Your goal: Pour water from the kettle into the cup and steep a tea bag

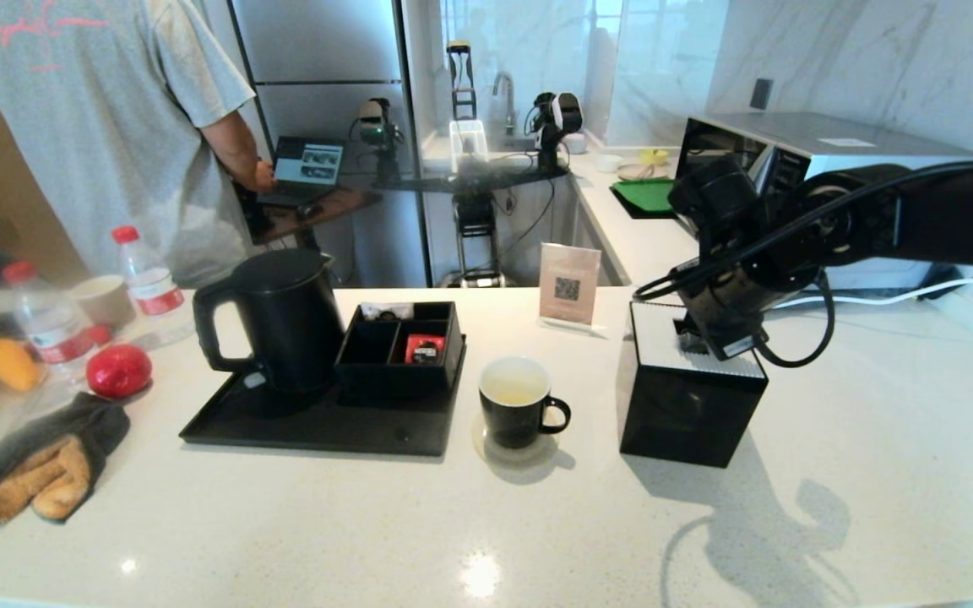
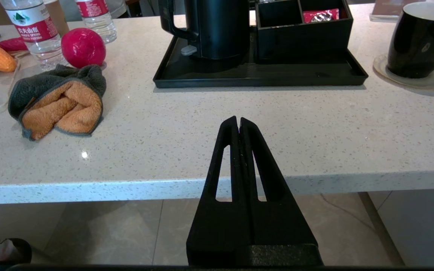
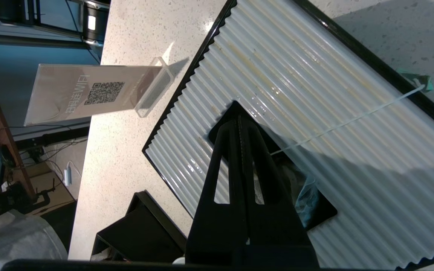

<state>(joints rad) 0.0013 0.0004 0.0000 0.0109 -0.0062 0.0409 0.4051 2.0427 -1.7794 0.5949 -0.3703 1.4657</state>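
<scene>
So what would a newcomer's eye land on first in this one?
Probably the right gripper, poised with fingers shut over the slot in the ribbed white lid of the black box, where the tea bag's string trails across to a green tag. Next, the cup of pale water on its coaster, and the kettle on the black tray.

cup (image 1: 516, 411) right of kettle (image 1: 282, 319)
</scene>
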